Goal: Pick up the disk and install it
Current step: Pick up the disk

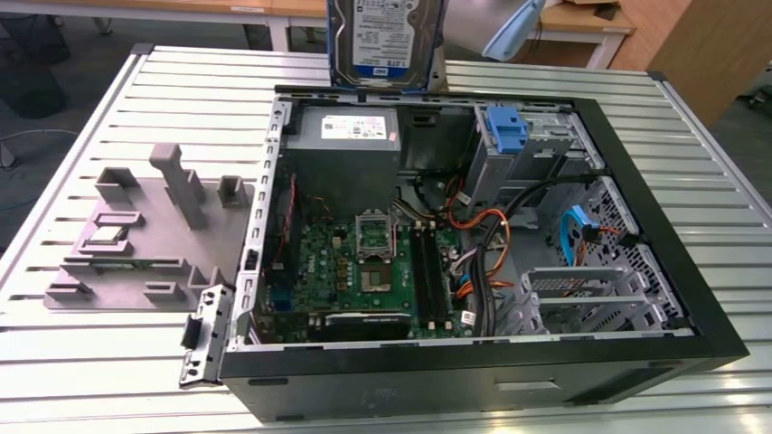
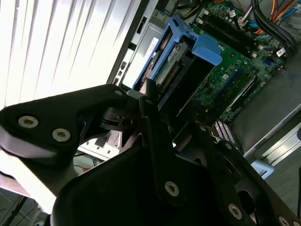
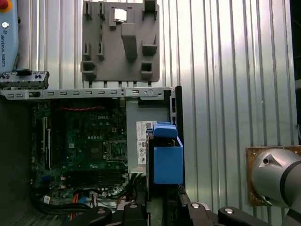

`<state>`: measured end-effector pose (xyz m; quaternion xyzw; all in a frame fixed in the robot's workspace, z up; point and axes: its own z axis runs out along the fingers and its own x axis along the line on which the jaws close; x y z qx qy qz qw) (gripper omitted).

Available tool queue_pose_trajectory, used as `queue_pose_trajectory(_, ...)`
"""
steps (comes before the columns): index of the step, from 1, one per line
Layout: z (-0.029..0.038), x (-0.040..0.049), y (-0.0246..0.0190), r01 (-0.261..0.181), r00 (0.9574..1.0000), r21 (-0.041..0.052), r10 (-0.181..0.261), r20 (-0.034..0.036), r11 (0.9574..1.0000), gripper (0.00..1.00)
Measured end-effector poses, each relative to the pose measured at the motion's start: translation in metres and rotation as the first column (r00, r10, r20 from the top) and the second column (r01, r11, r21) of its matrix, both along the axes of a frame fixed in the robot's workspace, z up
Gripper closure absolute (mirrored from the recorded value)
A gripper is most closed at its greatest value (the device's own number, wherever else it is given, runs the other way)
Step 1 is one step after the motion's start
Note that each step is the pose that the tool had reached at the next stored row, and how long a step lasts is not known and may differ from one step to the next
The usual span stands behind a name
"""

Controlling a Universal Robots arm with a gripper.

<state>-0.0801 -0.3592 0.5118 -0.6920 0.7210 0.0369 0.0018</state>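
The disk (image 1: pixel 386 41), a silver hard drive with a blue-and-white label and blue carrier edges, hangs upright above the far wall of the open computer case (image 1: pixel 711 298). In the second wrist view my gripper (image 2: pixel 162 110) is shut on the disk (image 2: pixel 176 66), its black fingers (image 2: pixel 151 101) clamped on the near end. The blue carrier frame (image 3: pixel 167 160) shows edge-on in the first wrist view, over the power supply corner, with the gripper (image 3: pixel 160 209) just behind it.
Inside the case lie the motherboard (image 1: pixel 368 262), a grey power supply (image 1: pixel 343 145), a drive bay with a bare blue bracket (image 1: pixel 511 134), a metal cage (image 1: pixel 579 298) and loose cables. A grey parts fixture (image 1: pixel 133 244) sits on the slatted table at the exterior view's left.
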Motion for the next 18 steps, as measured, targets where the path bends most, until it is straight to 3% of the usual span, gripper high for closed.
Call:
queue_pose_trajectory(11, -0.0004, 0.0206, -0.0001, 0.000, 1.0000, 0.0000, 0.000, 0.0000, 1.0000, 0.65)
queue_pose_trajectory(18, -0.0004, 0.0216, 0.0000, 0.000, 1.0000, -0.0001, 0.000, 0.0000, 1.0000, 0.65)
